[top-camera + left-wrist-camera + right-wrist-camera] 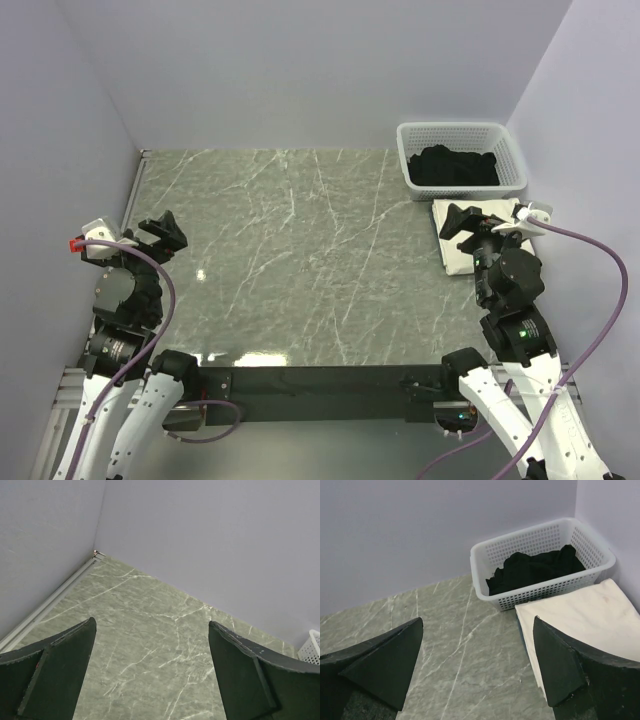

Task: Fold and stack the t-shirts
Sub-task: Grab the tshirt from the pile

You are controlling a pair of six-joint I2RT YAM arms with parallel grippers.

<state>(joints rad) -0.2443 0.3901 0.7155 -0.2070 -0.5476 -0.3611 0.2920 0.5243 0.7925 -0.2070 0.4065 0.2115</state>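
While the left pincer [152, 625] and right pincer [477, 622] gape wide and empty, the cream tee [580, 612] lies folded on the desk [445, 630] just by the right one, the black tee [535, 570] bunched in the basket [530, 532].

I see the black tee [455, 168] bunched in the basket [450, 126] at the far right corner of the table [300, 250]; the white tee [456, 256] lies folded flat just in front of the basket, close against its near wall; my right gripper [463, 222] hangs over that tee with its jaws parted, hiding part of the cloth; my left gripper [162, 232] sits by the table's left edge, jaws parted too, well apart from both tees.
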